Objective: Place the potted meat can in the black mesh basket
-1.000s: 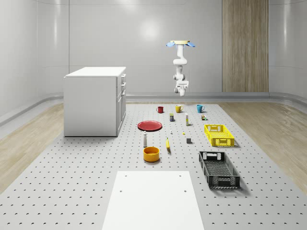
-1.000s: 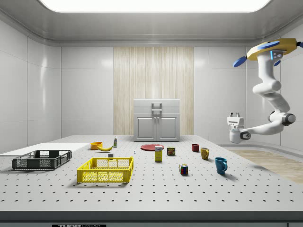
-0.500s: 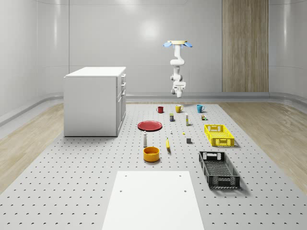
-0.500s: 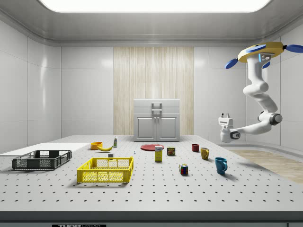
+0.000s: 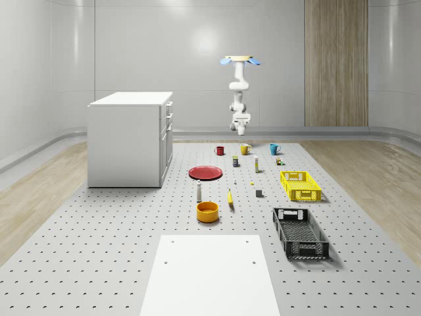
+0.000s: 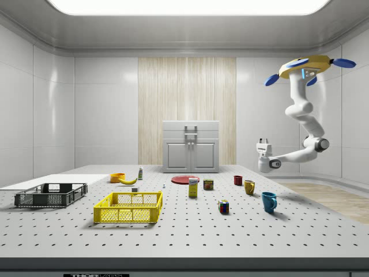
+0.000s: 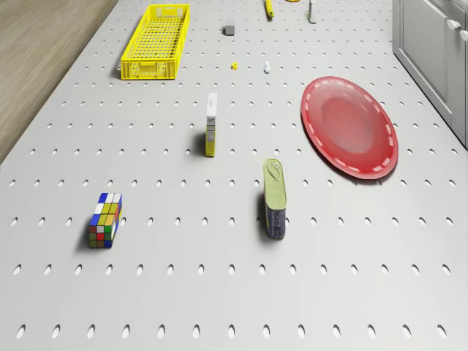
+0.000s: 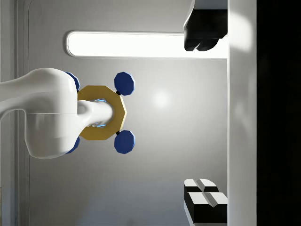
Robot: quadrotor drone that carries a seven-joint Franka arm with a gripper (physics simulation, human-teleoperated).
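On perforated table [image 7: 219, 307] (matte): oblong potted meat can [image 7: 275, 197]

In the drone view the cabinet [image 7: 439, 51] is cut by the picture's edge, and so are the banana [image 7: 269, 7] and the small bottle [image 7: 311, 9]. In the whole-scene view the potted meat can [image 5: 235, 160] is too small to read.

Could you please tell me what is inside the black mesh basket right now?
The black mesh basket holds nothing visible; its near wall hides part of the floor. The potted meat can stands on the table.
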